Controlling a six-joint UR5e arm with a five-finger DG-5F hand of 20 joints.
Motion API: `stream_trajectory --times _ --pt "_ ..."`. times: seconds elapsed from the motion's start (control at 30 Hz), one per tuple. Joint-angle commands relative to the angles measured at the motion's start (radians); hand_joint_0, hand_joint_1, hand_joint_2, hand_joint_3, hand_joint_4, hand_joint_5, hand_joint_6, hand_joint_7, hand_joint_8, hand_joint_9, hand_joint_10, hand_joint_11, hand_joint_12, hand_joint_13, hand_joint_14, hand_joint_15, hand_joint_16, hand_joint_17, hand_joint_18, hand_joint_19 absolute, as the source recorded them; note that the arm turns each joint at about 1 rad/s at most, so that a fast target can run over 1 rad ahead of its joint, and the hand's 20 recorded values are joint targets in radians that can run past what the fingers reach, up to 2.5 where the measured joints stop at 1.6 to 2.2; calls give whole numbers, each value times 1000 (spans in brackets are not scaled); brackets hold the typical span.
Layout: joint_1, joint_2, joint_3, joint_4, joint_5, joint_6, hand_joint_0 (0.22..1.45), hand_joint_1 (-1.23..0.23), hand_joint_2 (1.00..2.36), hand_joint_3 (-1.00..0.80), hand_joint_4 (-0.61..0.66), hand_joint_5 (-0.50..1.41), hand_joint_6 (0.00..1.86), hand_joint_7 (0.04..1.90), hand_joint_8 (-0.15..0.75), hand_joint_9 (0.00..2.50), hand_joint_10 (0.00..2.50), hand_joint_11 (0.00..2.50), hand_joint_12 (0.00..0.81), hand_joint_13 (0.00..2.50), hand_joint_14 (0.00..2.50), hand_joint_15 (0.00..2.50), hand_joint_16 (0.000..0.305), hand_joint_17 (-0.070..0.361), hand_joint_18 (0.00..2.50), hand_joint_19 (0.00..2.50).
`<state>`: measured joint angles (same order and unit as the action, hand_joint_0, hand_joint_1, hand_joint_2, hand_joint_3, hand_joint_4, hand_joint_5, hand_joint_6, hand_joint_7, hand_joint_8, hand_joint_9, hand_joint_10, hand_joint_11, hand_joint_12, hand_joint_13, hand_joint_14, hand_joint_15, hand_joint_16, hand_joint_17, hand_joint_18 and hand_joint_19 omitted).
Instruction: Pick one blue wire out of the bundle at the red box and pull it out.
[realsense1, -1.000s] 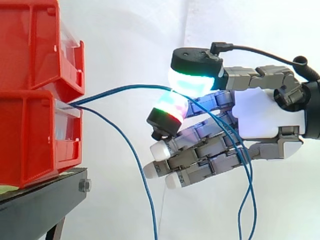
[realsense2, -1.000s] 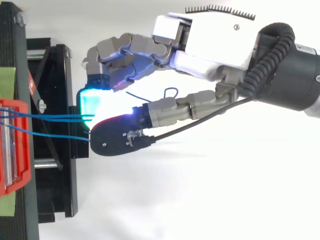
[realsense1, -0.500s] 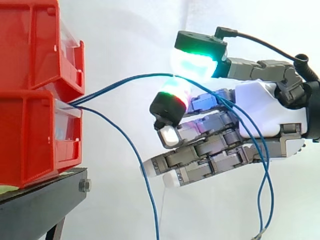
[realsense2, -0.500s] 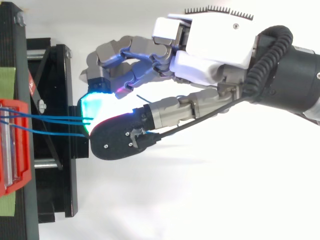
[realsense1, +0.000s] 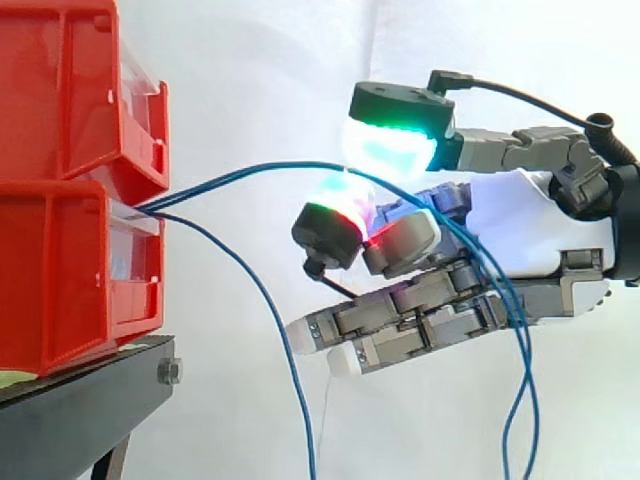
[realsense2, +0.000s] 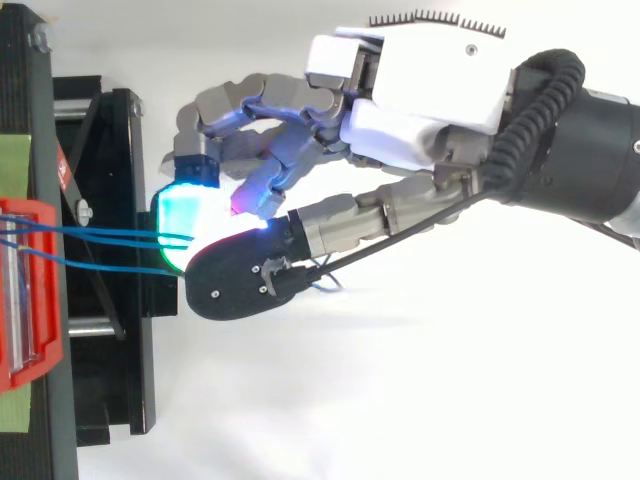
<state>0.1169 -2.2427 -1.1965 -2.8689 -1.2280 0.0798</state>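
Blue wires come out of the gap between the two stacked red bins and arc rightward to my hand. Two of them run between the green-glowing thumb pad above and a red-and-green finger pad below, which close on them. Past that pinch they go in front of the fingers and hang down at the right. A third blue wire droops free from the bin toward the floor. From above, the wires stretch from the red bin to the hand.
The bins rest on a black stand at the left, seen from above as a black frame. A white curtain lies behind everything. The other fingers stick out below the pinch, pointing at the bins.
The thumb still presses the wires against the finger pad. One more finger has curled in under the pinch. The hanging loops at the right shifted.
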Motion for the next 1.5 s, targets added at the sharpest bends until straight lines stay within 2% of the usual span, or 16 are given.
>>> stream_trajectory --times 0.0,0.3,0.6,0.77,0.87,1.1,1.2,1.27,1.47 --pt "-2 0 0 -4 -4 0 631 -881 1023 -195 316 -115 649 1238 310 1071 18 1480 403 390 8 184 62 139 260 215" --pt "-8 -2 0 -4 -5 0 631 -885 1023 -195 314 -113 642 1260 311 1034 19 1427 403 359 7 173 61 138 252 215" --pt "-6 0 0 -4 -5 0 621 -901 1022 -213 342 -118 658 1250 322 992 19 1433 407 337 8 161 61 138 249 211" --pt "-6 0 0 -4 -5 -3 590 -862 1025 -144 359 -96 594 1415 307 994 23 1253 408 324 6 140 62 139 243 222" --pt "-6 0 0 -4 -5 -3 584 -840 1025 -87 369 -77 539 1505 306 990 26 1230 408 311 5 135 62 140 237 224" --pt "-6 -2 0 -4 -5 -3 618 -846 1024 -60 371 -68 504 1545 310 965 28 1166 408 301 4 117 62 140 237 211" --pt "-8 0 0 -4 -5 -3 620 -851 1024 -59 393 -72 509 1536 305 962 29 1146 408 299 5 117 62 140 241 212" --pt "-6 0 0 -4 -5 -3 617 -858 1023 -58 428 -65 501 1508 298 967 27 1035 411 301 5 96 63 143 247 211" --pt "-6 0 0 -1 -5 -3 611 -835 1023 -56 426 -63 502 1482 300 973 29 1042 412 294 5 104 63 143 246 212"
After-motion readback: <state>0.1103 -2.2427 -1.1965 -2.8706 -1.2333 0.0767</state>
